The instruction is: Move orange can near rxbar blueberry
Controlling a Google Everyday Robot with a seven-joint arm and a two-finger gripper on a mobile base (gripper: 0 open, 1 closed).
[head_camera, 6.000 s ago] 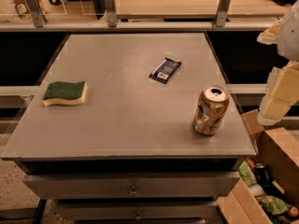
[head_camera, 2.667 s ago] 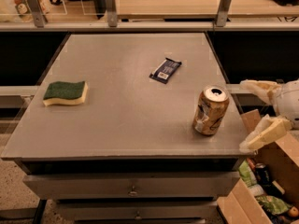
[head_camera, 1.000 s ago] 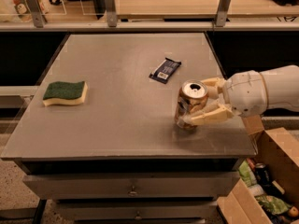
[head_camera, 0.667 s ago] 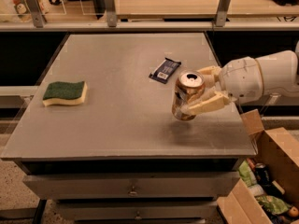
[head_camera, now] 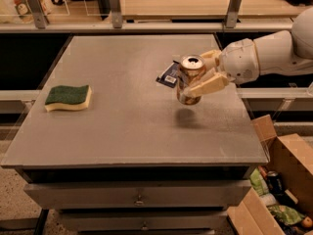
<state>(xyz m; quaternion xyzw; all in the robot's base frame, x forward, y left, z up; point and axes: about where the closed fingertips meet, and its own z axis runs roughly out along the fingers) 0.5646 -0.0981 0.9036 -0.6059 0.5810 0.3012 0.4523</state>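
My end effector (head_camera: 197, 74) is closed on the orange can (head_camera: 188, 78), one finger on each side, holding it upright and clear of the counter (head_camera: 122, 126) with its shadow directly below. The rxbar blueberry (head_camera: 169, 77) lies flat on the counter just beyond my fingertips, partly hidden behind the can. A green sponge (head_camera: 68, 97) lies well apart, farther out on that same side.

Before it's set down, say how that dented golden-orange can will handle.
Held above the grey table by the pincer, the dented golden-orange can looks light, probably empty. Its dents suggest thin, crushable walls. Tall and narrow, it may tip when released.
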